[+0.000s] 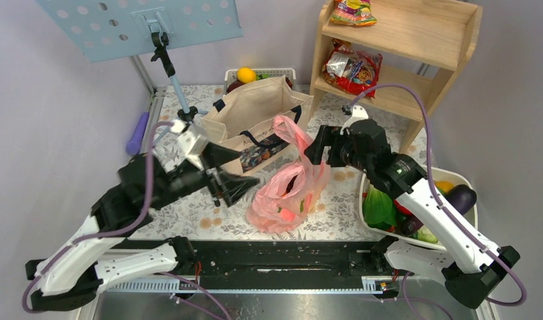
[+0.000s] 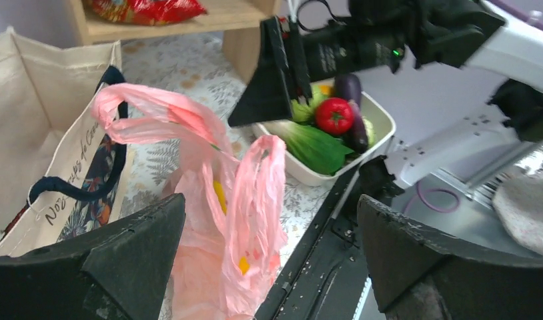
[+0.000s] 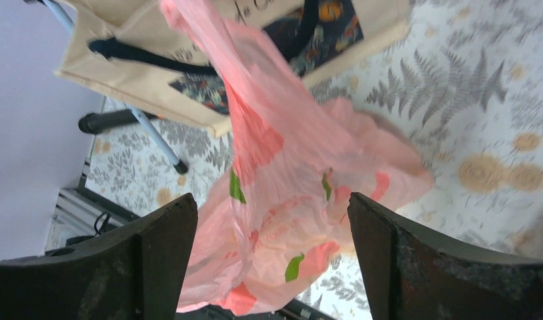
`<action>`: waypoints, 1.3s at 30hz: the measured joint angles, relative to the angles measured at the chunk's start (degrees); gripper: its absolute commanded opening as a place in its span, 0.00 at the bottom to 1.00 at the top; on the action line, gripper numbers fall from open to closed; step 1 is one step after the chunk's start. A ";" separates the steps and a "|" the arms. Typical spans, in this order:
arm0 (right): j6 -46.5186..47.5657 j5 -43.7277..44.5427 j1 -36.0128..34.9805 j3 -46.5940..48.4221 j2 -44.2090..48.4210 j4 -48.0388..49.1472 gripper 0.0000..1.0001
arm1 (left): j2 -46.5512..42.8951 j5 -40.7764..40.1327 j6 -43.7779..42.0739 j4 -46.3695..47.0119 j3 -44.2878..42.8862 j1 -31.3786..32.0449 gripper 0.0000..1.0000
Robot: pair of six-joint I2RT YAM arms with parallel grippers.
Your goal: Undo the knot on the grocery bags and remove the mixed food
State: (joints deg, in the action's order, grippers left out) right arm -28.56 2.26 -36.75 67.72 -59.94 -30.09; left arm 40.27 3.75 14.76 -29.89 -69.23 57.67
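Observation:
One pink grocery bag lies on the patterned table between both grippers. Its handle loops stand apart and loose; I see no knot. Something yellow shows through the plastic, and something dark reddish-brown shows through the bag's opening. My left gripper is open just left of the bag, with the bag between its fingers in the left wrist view. My right gripper is open above the bag's right side, looking down on the bag and touching nothing.
The beige canvas tote stands behind the bag. A white bowl of vegetables, with a tomato, sits at the right. A wooden shelf holds snack packets. A stand pole rises at the back left.

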 measured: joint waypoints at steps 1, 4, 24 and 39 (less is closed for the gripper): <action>-0.83 -0.02 -0.35 -1.18 0.17 0.11 0.88 | 2.16 -1.38 0.22 -0.39 -1.16 0.00 0.99; -3.63 0.07 -2.49 -5.35 0.33 0.61 0.87 | 8.94 -2.43 1.38 -0.26 -2.43 -0.35 0.99; -11.19 0.24 -6.91 -13.79 0.46 7.69 0.00 | 22.36 8.31 -1.07 -1.53 0.52 -0.50 0.00; -11.67 8.81 -7.32 -22.77 9.68 11.50 0.00 | -11.30 -11.13 9.25 -11.26 11.82 -0.61 0.85</action>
State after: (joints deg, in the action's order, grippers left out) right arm -40.23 11.07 -44.07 44.95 -50.26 -18.59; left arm 28.97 -7.38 24.01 -41.15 -57.41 57.06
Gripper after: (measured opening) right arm 0.015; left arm 0.710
